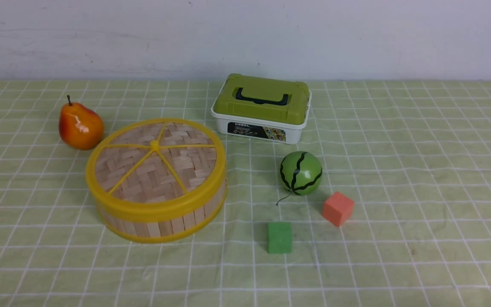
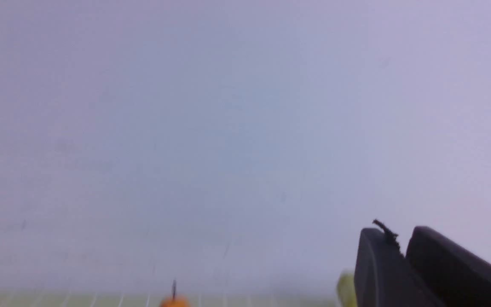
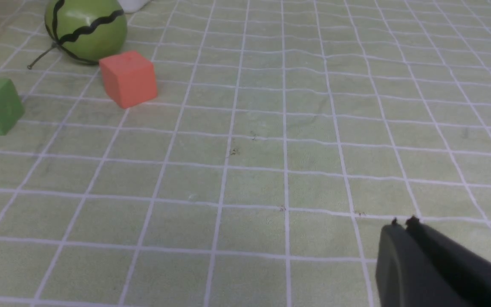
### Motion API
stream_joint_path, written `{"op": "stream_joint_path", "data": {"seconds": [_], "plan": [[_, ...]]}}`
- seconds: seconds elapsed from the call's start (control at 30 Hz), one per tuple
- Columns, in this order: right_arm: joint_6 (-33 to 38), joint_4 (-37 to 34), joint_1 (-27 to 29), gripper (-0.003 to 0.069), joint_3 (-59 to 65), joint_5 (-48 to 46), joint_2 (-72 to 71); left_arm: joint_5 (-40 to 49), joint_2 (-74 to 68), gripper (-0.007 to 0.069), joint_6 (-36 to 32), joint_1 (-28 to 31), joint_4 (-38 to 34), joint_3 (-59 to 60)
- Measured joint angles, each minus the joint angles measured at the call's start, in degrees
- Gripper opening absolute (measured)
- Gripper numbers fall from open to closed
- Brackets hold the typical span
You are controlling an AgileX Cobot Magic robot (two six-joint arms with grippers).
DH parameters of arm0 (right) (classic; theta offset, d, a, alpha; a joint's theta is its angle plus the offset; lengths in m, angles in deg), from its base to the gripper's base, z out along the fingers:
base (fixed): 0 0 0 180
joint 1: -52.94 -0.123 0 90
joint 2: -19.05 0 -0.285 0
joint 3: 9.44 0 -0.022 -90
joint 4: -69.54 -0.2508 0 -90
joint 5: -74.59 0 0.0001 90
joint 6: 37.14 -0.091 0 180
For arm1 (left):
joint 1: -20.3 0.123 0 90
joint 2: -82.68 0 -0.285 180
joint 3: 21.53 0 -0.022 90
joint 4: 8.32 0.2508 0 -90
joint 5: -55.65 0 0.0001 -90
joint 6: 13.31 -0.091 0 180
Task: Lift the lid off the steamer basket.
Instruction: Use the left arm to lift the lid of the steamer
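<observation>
on the left of the tabletop (image 1: 399,256), just right of the pear (image 1: 80,124), the lid (image 1: 156,166) sits on the steamer basket (image 1: 164,221). it looks light and stiff with slick yellow plastic, so the small centre knob (image 1: 154,145) or the rim is the place to pinch. the left gripper (image 2: 399,241) faces the wall, empty, jaws seemingly slightly parted in a blurred view; the right gripper (image 3: 402,224) is closed on nothing.

Two cubes (image 1: 338,208) (image 1: 279,237), two fruits (image 1: 81,126) (image 1: 301,173), two containers (image 1: 160,213) (image 1: 261,108)
</observation>
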Motion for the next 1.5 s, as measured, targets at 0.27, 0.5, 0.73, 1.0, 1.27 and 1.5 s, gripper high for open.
{"op": "stream_joint_path", "data": {"seconds": [0.27, 0.5, 0.73, 1.0, 1.27, 1.5], "plan": [[0.00, 0.00, 0.00, -0.0025, 0.00, 0.00, 0.00, -20.25, 0.00, 0.0103, 10.85, 0.00, 0.20, -1.22], [0.00, 0.00, 0.00, -0.0025, 0.00, 0.00, 0.00, 9.79, -4.74, 0.0001, 16.64, 0.00, -3.77, -23.41], [0.00, 0.00, 0.00, -0.0025, 0.00, 0.00, 0.00, 22.64, -28.05, -0.0013, 12.90, 0.00, -3.90, -43.87], [0.00, 0.00, 0.00, -0.0025, 0.00, 0.00, 0.00, 55.00, -54.72, -0.0013, 10.64, 0.00, -7.91, -69.44], [0.00, 0.00, 0.00, -0.0025, 0.00, 0.00, 0.00, 81.07, -72.86, -0.0013, -7.67, -0.18, -26.17, -89.83], [0.00, 0.00, 0.00, -0.0025, 0.00, 0.00, 0.00, 86.48, -85.32, -0.0013, -10.62, -12.41, -26.11, -92.62]]}}
